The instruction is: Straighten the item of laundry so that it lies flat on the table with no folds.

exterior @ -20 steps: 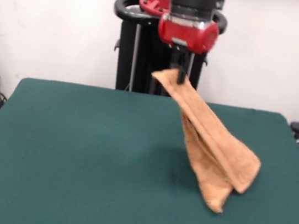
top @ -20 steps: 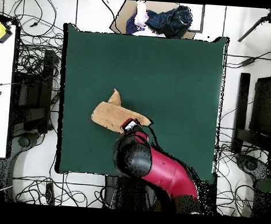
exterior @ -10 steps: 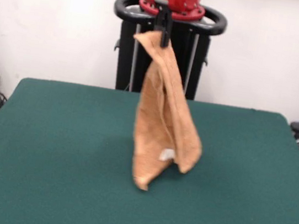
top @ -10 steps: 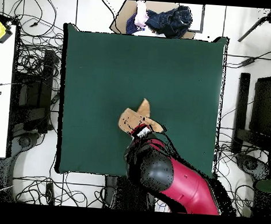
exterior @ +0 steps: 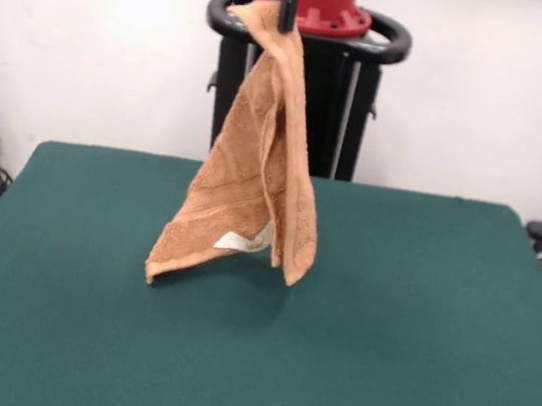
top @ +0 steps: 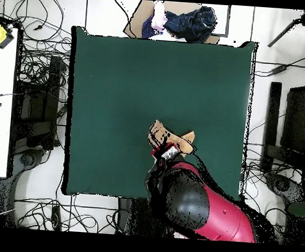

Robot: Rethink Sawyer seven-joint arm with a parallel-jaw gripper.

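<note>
Wide rectangular table (exterior: 434,337) topped with dark green felt-like cloth, smooth and even from edge to edge, with no wrinkle showing. From overhead, a nearly square green field (top: 119,83) with straight sides and plain corners. Over the top, a light orange towel (exterior: 253,190) hanging in long vertical folds, small white label near its lower hem; from above, bunched (top: 170,137) over the part of the top nearer the robot's base. Lower corners of the towel close to the cloth, whether touching it or just clear impossible to tell. Soft dark shadow (exterior: 238,294) on the green right beneath
</note>
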